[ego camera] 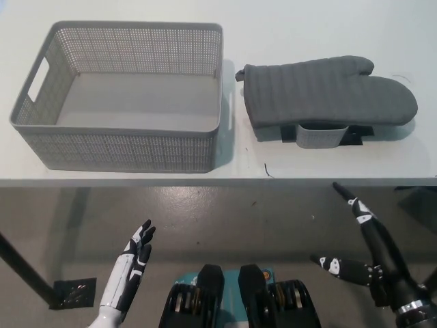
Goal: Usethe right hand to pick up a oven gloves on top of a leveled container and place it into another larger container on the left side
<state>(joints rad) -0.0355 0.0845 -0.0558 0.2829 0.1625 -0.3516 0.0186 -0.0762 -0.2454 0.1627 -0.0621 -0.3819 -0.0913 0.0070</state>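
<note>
White tabletop (321, 160) fills the upper part of the head view, with grey floor (239, 225) below its front edge; both hands hang low, off the table, holding nothing.

Head view: the black right hand (365, 256) is below the table edge with its fingers spread wide apart, one pointing up toward the table. Straight ahead of it and well apart, the grey oven glove (328, 92) lies flat across a small grey container (319, 137), whose front wall shows under the glove's near edge, with the cuff end pointing away from the hand's side toward the basket. Far across from the right hand, just beside the glove's cuff, stands the large grey perforated basket (123, 147). The white left hand (133, 263) rests low below the basket, its fingers open and slightly apart.
</note>
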